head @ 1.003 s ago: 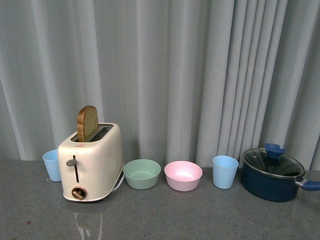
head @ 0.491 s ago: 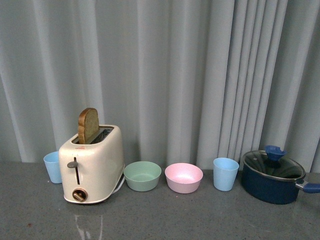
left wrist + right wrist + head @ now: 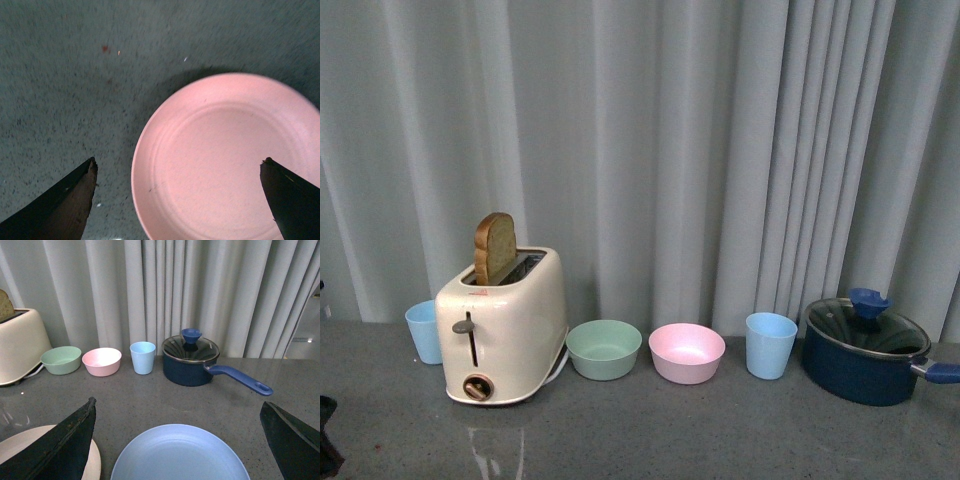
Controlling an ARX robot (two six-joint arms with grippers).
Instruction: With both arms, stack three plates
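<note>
Pink plate [image 3: 225,160] lying under the released left tool [image 3: 178,164].
Light blue plate [image 3: 180,455] lying by the released right tool [image 3: 178,404], open bench [image 3: 150,397] beyond; saucepan [image 3: 190,365], cup [image 3: 143,357], pink bowl [image 3: 101,361] lining its back edge.

Matte black end effector fingers [image 3: 60,205], tapered, wedge-shaped
</note>
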